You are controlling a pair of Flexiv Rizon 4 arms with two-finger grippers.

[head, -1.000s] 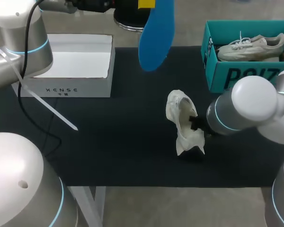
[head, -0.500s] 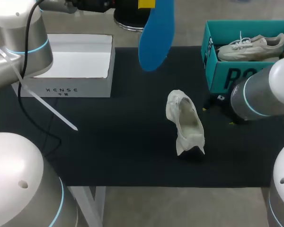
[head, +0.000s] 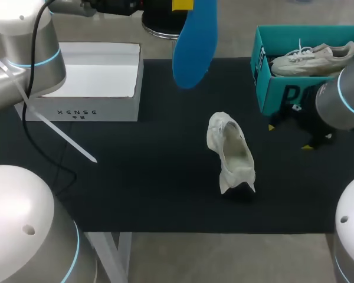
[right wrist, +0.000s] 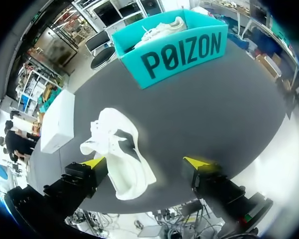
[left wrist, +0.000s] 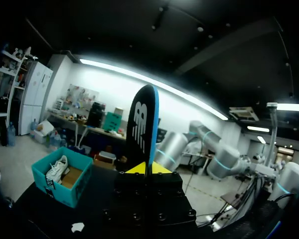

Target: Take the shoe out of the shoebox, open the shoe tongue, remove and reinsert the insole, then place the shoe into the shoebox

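Observation:
A white shoe [head: 231, 154] stands on its sole on the black table top, its opening facing up. High above the table's far edge hangs a blue insole [head: 194, 41], black-backed in the left wrist view [left wrist: 143, 129], with my left gripper [left wrist: 148, 168] shut on its lower end. My right gripper [head: 290, 137] hangs open to the right of the shoe, in front of the teal shoebox [head: 283, 94], touching nothing. In the right wrist view the shoe [right wrist: 119, 154] lies below and ahead of the spread fingers of that gripper [right wrist: 147, 163], nearer one of them.
The teal shoebox [right wrist: 182, 55] at the back right holds a second pale shoe [head: 312, 58]. A white box [head: 88, 82] stands at the back left. Bare black table top [head: 135, 177] stretches between the white box and the shoe.
My right gripper has let go of the white shoe, opened wide and drawn back to the right toward the shoebox. The shoe and the left arm with the insole have stayed put.

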